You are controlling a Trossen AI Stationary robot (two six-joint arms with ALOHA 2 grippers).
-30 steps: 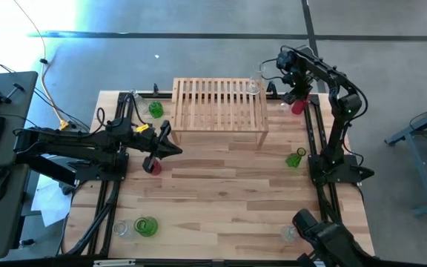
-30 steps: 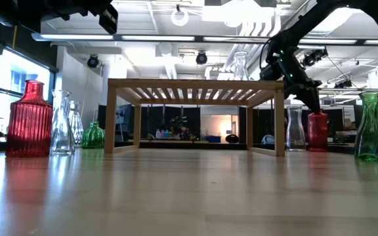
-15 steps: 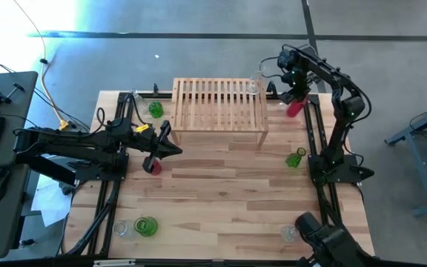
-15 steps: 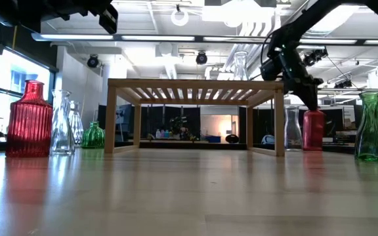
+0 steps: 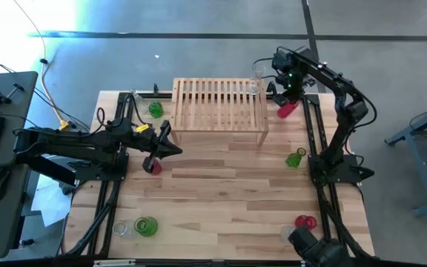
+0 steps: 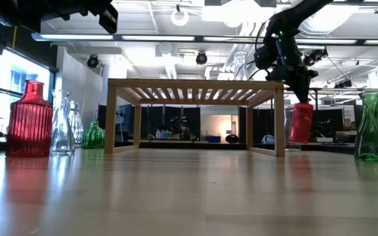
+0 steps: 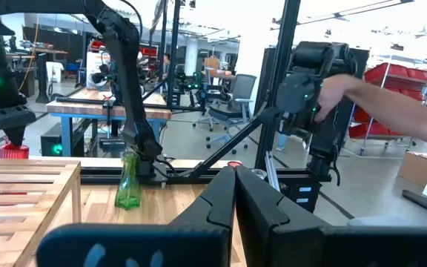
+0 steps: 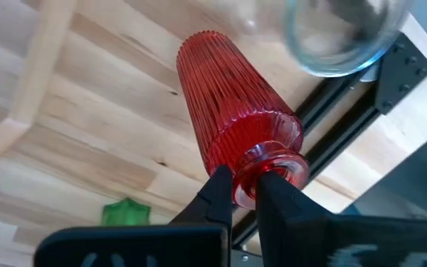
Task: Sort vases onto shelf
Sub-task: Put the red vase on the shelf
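Near edge of the counter (image 5: 221,215): a green vase (image 5: 146,226) and a clear vase (image 5: 121,229) are standing side by side at the near left; a small red vase (image 5: 303,222) and a clear one (image 5: 288,234) are sitting at the near right.

Middle of the counter: the left tool (image 5: 178,150) is waiting over the left side, its fingers pressed together and gripping nothing, as the left wrist view confirms. A ribbed red bottle (image 5: 152,166) is standing just beside that arm. A green vase (image 5: 295,159) is standing at the right, near the right arm's base.

Far part of the counter: the shelf (image 5: 219,104) is standing centred, its slatted top carrying one clear vase (image 5: 256,79) at the far right corner. A small green vase (image 5: 156,110) is sitting on the counter just left of the shelf, with clear vases beside it in the low view.

Right of the shelf: the right tool (image 8: 244,194) is clamped on the neck of a ribbed red vase (image 8: 232,119). In the low view that vase is hanging tilted, clear of the counter, beside the shelf's right leg.
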